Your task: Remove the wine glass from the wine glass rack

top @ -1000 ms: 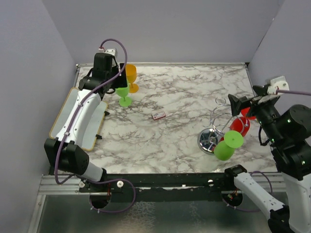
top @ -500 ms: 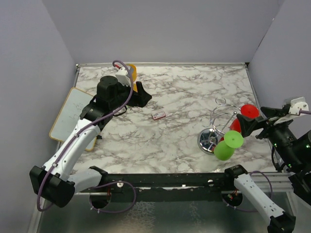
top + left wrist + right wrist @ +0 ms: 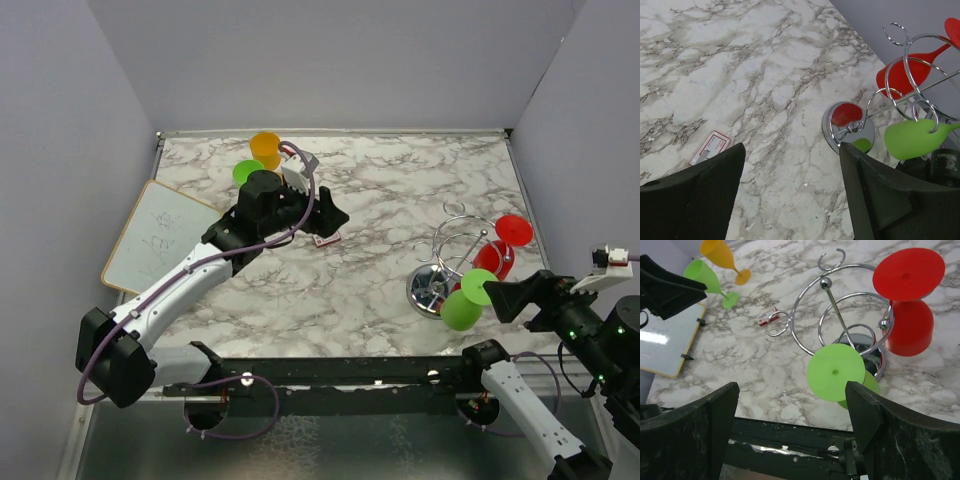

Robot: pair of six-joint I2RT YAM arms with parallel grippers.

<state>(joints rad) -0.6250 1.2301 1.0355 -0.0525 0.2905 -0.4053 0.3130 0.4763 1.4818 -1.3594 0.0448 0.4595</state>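
Right gripper [image 3: 791, 390] gaping wide, empty, near the green wine glass [image 3: 835, 372] hung by its foot on the wine glass rack [image 3: 837, 315], beside a red wine glass [image 3: 907, 305]. Looks like light, slick plastic: pinch the stem. Left gripper [image 3: 791, 150] open, empty too.

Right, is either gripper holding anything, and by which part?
Nothing is held. The left gripper and right gripper are open and empty; the green glass and red glass hang on the rack.
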